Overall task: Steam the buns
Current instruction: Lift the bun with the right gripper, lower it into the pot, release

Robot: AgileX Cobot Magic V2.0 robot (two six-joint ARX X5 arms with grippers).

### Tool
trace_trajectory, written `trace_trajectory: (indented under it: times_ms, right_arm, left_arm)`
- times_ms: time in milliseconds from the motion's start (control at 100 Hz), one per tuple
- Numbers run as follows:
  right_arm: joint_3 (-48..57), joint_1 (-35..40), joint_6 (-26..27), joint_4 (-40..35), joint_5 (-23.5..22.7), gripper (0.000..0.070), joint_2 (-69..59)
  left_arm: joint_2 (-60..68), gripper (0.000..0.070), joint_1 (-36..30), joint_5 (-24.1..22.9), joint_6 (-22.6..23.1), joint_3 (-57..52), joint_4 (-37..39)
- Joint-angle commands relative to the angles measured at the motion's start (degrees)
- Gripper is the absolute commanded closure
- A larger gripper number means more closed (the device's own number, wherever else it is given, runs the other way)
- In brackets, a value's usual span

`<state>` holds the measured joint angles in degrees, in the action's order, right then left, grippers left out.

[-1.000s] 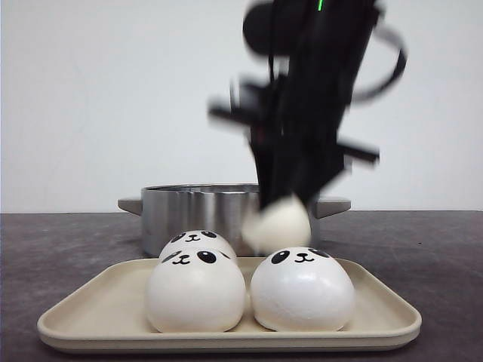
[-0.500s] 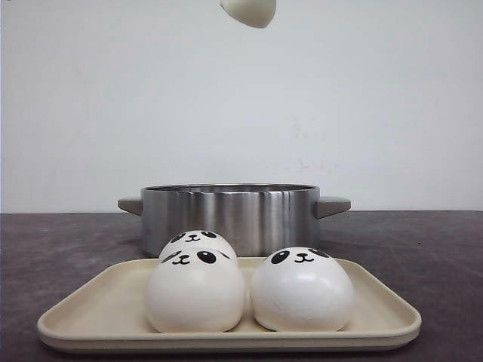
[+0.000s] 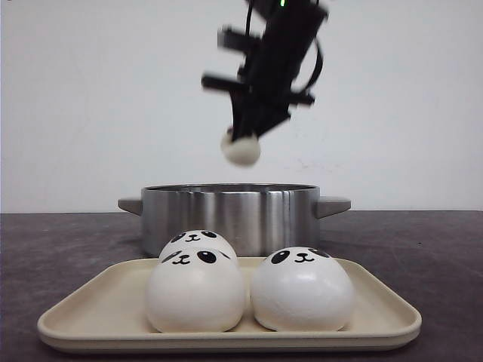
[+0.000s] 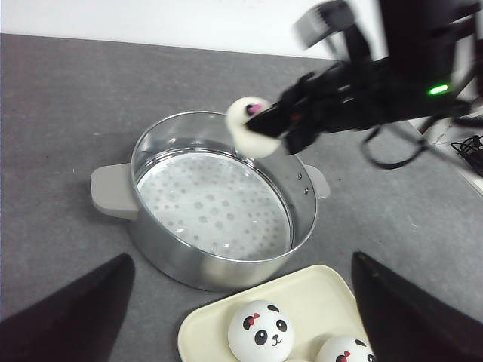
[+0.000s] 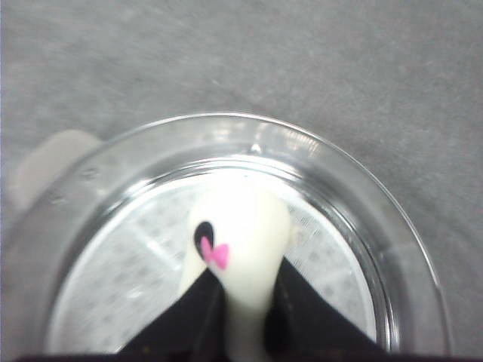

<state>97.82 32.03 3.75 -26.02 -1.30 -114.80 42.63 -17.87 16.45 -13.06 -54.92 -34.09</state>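
Observation:
Three white panda-faced buns rest on a beige tray (image 3: 377,313): front left (image 3: 195,290), front right (image 3: 302,290), one behind (image 3: 198,240). Two of them show in the left wrist view (image 4: 260,332). My right gripper (image 3: 245,139) is shut on the fourth bun (image 3: 241,149), squeezing it, and holds it in the air above the steel steamer pot (image 3: 230,215). The right wrist view shows this bun (image 5: 241,226) over the pot's perforated white liner (image 5: 113,302). My left gripper (image 4: 241,317) is open and empty, above the tray and the pot (image 4: 211,204).
The pot has grey side handles (image 3: 332,205) and stands behind the tray on a dark grey table (image 3: 438,256). A white wall lies behind. Cables (image 4: 468,147) lie at the table's right side in the left wrist view.
My right gripper lifted the fourth bun from the tray, went up out of the front view, and has come back down over the pot. The other three buns stayed put.

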Motion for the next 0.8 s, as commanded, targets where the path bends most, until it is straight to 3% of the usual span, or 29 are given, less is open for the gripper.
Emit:
trace_trajectory:
  times_ms: [0, 380, 420, 540, 580, 650, 790]
  right_arm:
    - [1.3, -0.2, -1.0, 1.6, 0.3, 0.0694, -3.1]
    - [1.3, -2.4, -0.9, -0.2, 3.0, 0.0683, -8.3]
    - [1.3, -2.5, -0.9, -0.9, 2.8, 0.0648, -8.3]
    - [1.3, -2.5, -1.0, -2.6, 2.8, 0.0371, -8.3]
    - [1.3, -2.5, -1.0, -2.9, 2.8, 0.0323, -8.3]
    - [1.3, -2.5, -1.0, -3.4, 2.8, 0.0284, -8.3]
    - [1.3, -2.6, -0.9, -3.7, 2.8, 0.0281, -8.3]
  left_arm:
    - [0.2, 0.0144, -0.2, -0.2, 0.2, -0.6, 0.6]
    - [0.2, 0.0144, -0.2, -0.1, 0.2, -0.6, 0.4]
    - [0.3, 0.0144, -0.2, -0.1, 0.2, -0.6, 0.4]
    - [0.4, 0.0144, -0.2, -0.1, 0.2, -0.6, 0.4]
    - [0.5, 0.0144, -0.2, -0.1, 0.2, -0.6, 0.4]
    - [0.5, 0.0144, -0.2, -0.1, 0.2, -0.6, 0.4]
    - [0.5, 0.0144, -0.2, -0.1, 0.2, -0.6, 0.4]
